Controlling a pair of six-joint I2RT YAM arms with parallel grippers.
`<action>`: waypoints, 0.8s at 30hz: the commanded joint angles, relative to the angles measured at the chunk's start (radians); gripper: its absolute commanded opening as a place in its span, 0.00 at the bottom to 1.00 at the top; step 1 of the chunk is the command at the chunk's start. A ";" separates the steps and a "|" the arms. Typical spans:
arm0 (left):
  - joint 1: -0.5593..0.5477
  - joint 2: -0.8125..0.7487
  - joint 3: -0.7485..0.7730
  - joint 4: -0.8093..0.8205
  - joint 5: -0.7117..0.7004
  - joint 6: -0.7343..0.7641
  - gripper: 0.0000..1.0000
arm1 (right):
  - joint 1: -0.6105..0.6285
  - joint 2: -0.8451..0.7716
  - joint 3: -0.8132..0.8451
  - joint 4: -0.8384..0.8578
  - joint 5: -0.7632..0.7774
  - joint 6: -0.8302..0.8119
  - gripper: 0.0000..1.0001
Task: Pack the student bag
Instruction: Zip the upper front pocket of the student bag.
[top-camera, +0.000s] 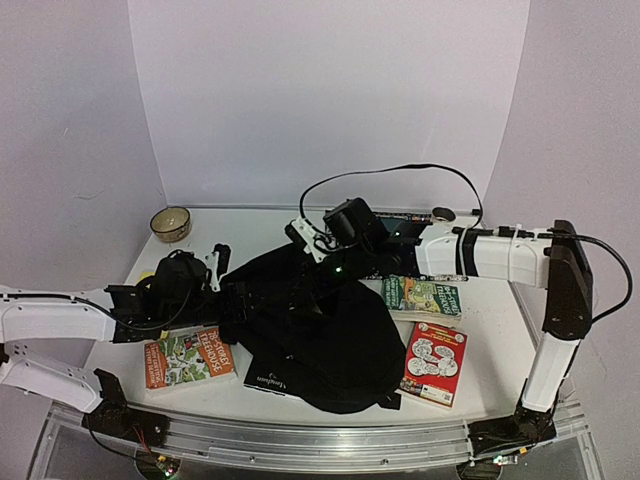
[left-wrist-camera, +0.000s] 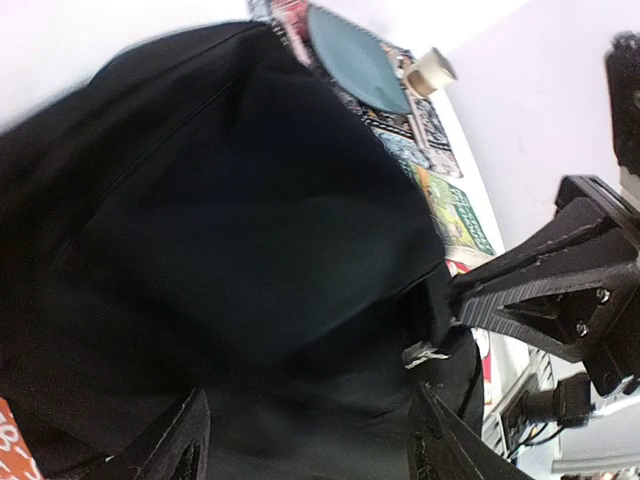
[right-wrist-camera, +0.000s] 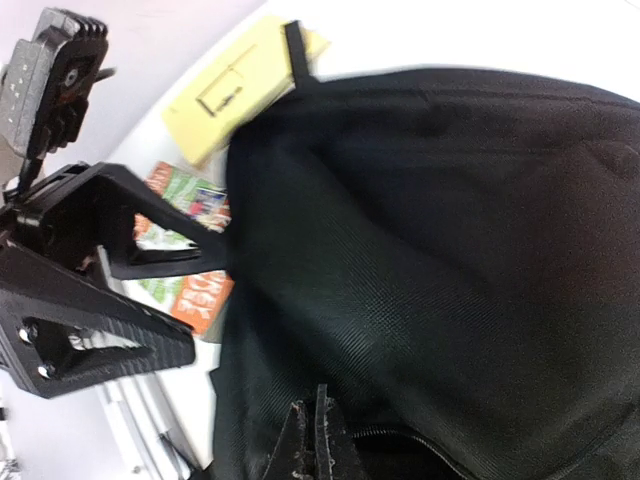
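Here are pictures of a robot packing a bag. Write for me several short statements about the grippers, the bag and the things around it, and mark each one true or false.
1. The left gripper has its jaws open at the student bag. True.
2. The right gripper is wide open. False: it is shut, pinching the bag's fabric.
3. A bowl stands near the table's far left corner. True.
4. The red book is inside the bag. False: it lies on the table beside the bag, on the robot's right.

The right hand (right-wrist-camera: 314, 420) pinches the black student bag (right-wrist-camera: 450, 250) — a yellow object (right-wrist-camera: 240, 90) and an orange book (right-wrist-camera: 195, 295) lie beyond.
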 joint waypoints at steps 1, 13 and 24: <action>-0.006 -0.055 0.055 -0.032 0.056 0.175 0.68 | 0.018 -0.006 0.065 0.027 -0.049 0.030 0.00; -0.025 -0.111 0.043 -0.068 0.166 0.296 0.66 | 0.024 -0.008 0.070 0.026 -0.007 0.044 0.00; -0.068 0.051 0.049 0.106 0.147 0.392 0.56 | 0.034 -0.009 0.095 0.014 0.011 0.061 0.00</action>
